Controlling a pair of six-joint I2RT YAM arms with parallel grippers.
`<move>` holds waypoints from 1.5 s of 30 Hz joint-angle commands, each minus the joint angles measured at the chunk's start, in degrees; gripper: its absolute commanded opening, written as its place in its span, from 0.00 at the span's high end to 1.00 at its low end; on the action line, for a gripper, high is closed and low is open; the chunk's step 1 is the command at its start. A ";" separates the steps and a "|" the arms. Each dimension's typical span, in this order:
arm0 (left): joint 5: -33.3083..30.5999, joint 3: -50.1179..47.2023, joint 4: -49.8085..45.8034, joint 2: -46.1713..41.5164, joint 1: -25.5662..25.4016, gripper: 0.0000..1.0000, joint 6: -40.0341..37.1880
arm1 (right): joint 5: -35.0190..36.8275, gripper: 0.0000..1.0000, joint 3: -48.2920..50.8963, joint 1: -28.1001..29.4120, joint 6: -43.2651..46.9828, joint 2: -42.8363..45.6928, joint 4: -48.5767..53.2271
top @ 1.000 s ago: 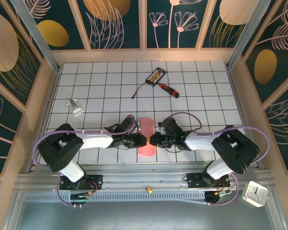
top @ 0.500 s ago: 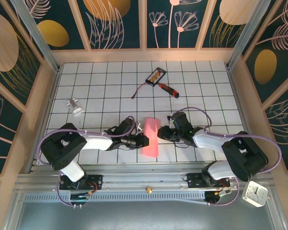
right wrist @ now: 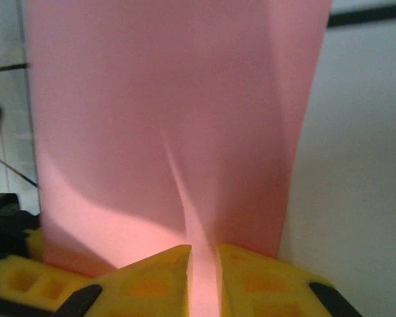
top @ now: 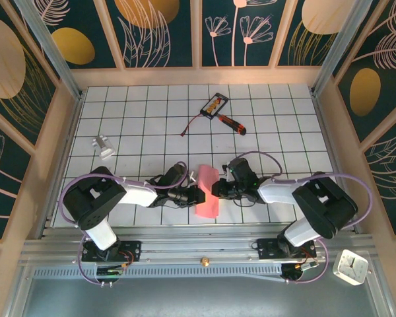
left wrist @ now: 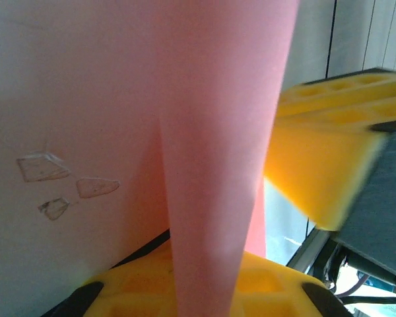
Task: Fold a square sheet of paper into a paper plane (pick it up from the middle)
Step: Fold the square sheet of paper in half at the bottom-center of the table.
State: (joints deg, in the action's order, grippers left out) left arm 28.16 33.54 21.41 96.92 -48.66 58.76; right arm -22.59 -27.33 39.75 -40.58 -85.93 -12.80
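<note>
The square sheet of paper [top: 208, 191], pink-red, is folded into a long narrow strip rather than a plane shape. It lies slightly tilted at the near middle of the tiled table. My left gripper [top: 197, 195] meets its left edge and my right gripper [top: 216, 189] meets its right edge. In the left wrist view the paper [left wrist: 218, 132] runs down between my left gripper's [left wrist: 204, 290] yellow fingers, with the other arm's yellow finger [left wrist: 323, 152] close by at the right. In the right wrist view a raised crease of the paper [right wrist: 171, 99] runs down between the right gripper's still-parted fingers.
A red-handled screwdriver [top: 231, 122] and a black-and-orange card [top: 214, 104] lie at the far middle, with a thin stick [top: 190, 125] beside them. A small white object [top: 103, 146] sits at the left. Wooden walls ring the table.
The right gripper, drawn back to the upper right half a second ago, has returned to the strip's right edge. The strip has tilted a little. The left gripper stays at the left edge.
</note>
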 commanded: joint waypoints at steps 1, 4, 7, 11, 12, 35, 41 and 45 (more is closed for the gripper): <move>-2.10 1.83 -4.33 0.04 0.20 0.80 -2.76 | 1.50 0.84 0.43 0.93 -1.96 -1.59 -1.16; -5.84 3.40 -10.30 -1.27 0.23 0.69 -5.37 | 3.19 0.86 0.88 1.38 -3.40 -2.28 0.13; -9.90 4.72 -16.82 -3.66 0.14 0.56 -7.30 | 4.17 0.87 1.89 1.81 -5.03 -2.44 0.57; -12.80 4.58 -22.35 -7.57 -0.11 0.42 -6.80 | 4.97 0.88 2.28 2.22 -5.97 -2.31 1.26; -13.32 4.58 -23.69 -8.33 -0.28 0.40 -6.77 | 5.09 0.88 2.37 2.31 -6.01 -2.29 1.28; -15.63 12.29 -32.07 -3.57 -6.36 0.61 -8.45 | 5.27 0.87 1.41 2.66 -5.21 -2.56 1.80; -11.69 9.08 -25.63 -5.09 -6.35 0.68 -5.28 | 5.41 0.85 0.97 2.62 -4.35 -1.98 2.66; -10.19 7.26 -21.92 -5.76 -6.20 0.72 -3.37 | 5.19 0.82 0.38 2.58 -2.94 -0.90 3.38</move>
State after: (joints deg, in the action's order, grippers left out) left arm 15.62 42.17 -3.99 92.62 -54.76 53.08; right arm -19.49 -27.16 41.60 -45.32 -86.39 -14.85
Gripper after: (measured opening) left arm 0.285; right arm 0.173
